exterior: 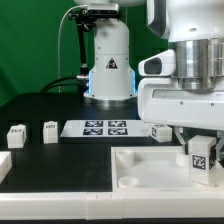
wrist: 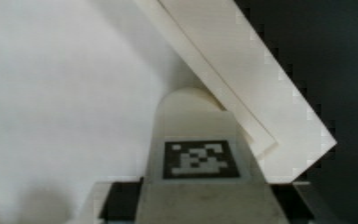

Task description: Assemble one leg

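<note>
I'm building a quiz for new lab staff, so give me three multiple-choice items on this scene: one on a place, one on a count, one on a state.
1. Where does the marker board lie?
A. On the dark table, between loose legs
B. On top of the white panel
C. In the gripper

2. How many loose legs stand on the table in the exterior view?
A. One
B. Three
C. Five

3. What state is the gripper in?
A. Open and empty
B. Shut on a leg
C. Out of view

Key:
1 A: it lies flat on the dark surface with legs on both sides.
2 B: two stand on the exterior view's left of the board and one on its right.
3 B: the wrist view shows the tagged leg clamped between the fingers.
</note>
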Available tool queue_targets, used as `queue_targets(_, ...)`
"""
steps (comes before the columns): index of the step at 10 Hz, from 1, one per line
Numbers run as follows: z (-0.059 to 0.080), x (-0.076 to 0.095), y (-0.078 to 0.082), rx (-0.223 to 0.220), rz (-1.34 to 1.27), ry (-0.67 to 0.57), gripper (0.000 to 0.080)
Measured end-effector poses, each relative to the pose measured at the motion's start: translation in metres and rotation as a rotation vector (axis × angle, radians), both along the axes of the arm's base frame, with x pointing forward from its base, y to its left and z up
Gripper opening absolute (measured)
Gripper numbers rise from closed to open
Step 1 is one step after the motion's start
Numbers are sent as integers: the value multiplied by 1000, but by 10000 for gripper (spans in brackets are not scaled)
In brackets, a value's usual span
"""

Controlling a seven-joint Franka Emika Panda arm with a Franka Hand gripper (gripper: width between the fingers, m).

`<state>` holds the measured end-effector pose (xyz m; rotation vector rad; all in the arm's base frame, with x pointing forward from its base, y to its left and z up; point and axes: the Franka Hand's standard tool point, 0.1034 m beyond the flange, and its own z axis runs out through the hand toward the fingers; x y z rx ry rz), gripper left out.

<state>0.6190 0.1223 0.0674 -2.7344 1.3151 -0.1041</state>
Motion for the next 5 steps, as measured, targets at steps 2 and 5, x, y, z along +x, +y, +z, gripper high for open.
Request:
queue_targets(2, 0, 0, 2, 10, -160, 8, 291)
queue_targets(5, 0, 0, 3, 7, -100, 5, 470)
